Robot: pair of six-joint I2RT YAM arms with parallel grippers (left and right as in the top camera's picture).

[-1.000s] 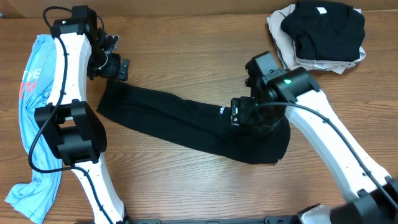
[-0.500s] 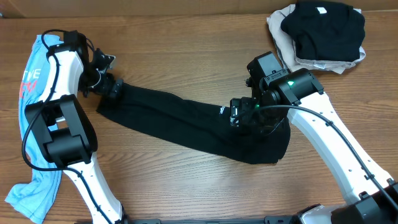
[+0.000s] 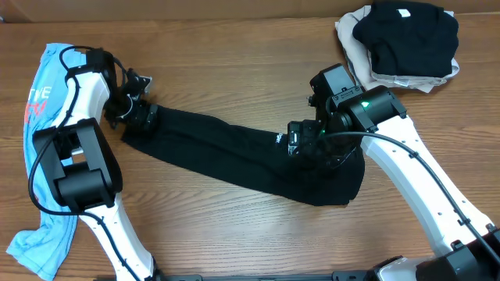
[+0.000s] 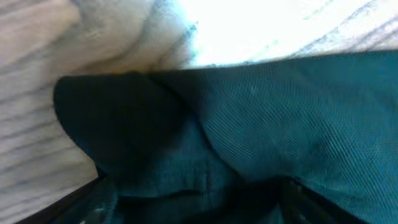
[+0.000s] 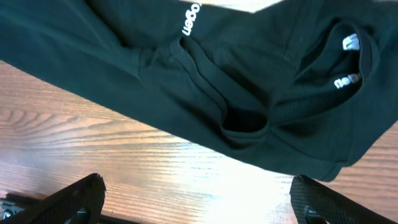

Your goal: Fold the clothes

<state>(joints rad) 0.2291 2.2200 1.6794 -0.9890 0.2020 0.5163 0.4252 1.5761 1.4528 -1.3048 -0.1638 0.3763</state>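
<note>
Left tool, at nine o'clock, spread wide astride the black shirt, seemingly to pinch its end; right tool, at three, released, hovers above the collar, ready to fold.
</note>
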